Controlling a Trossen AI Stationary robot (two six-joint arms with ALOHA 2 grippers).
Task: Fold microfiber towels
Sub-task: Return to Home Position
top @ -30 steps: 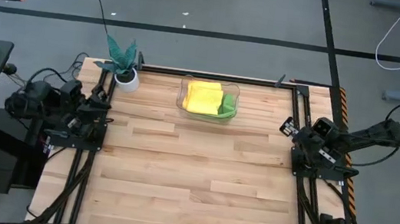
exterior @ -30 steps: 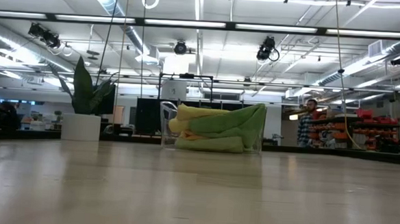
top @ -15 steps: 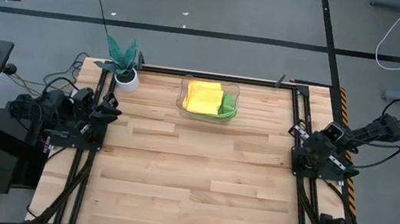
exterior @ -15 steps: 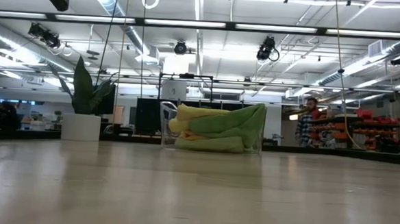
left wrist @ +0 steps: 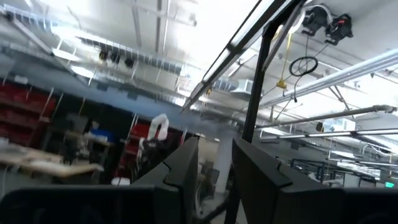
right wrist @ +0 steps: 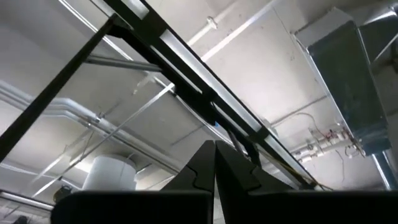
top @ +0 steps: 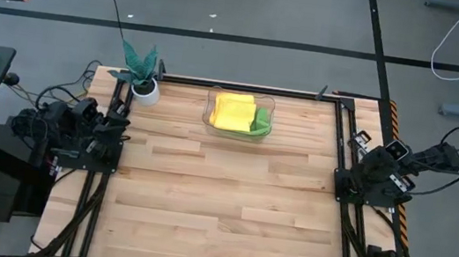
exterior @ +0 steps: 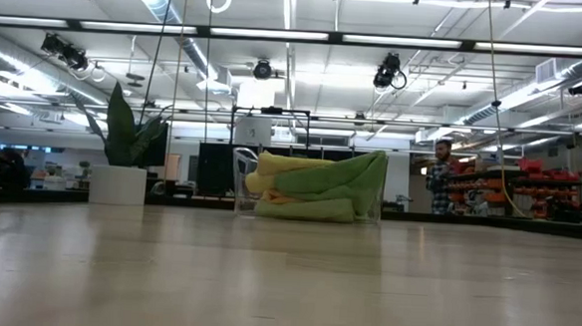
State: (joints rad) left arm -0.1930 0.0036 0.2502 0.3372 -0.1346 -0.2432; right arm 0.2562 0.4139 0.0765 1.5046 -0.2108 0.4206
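left arm (top: pixel 79 122) and right arm (top: pixel 393 166) withdrawn to side edges, towels (top: pixel 233 111) in bin (top: pixel 270 107)

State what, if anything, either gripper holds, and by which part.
Nothing is held: left gripper open, right gripper shut, both empty; the towels lie in the bin.

Folded towels are stacked inside the clear bin (top: pixel 212 101) at the far middle of the desk (top: pixel 220 198). The yellow towel (top: pixel 233 111) lies flat on top, with a green towel (top: pixel 260 122) along its right side. At desk level, an orange towel (exterior: pixel 277 196) edge shows beneath the yellow. A light green towel (exterior: pixel 308 211) lies lowest.
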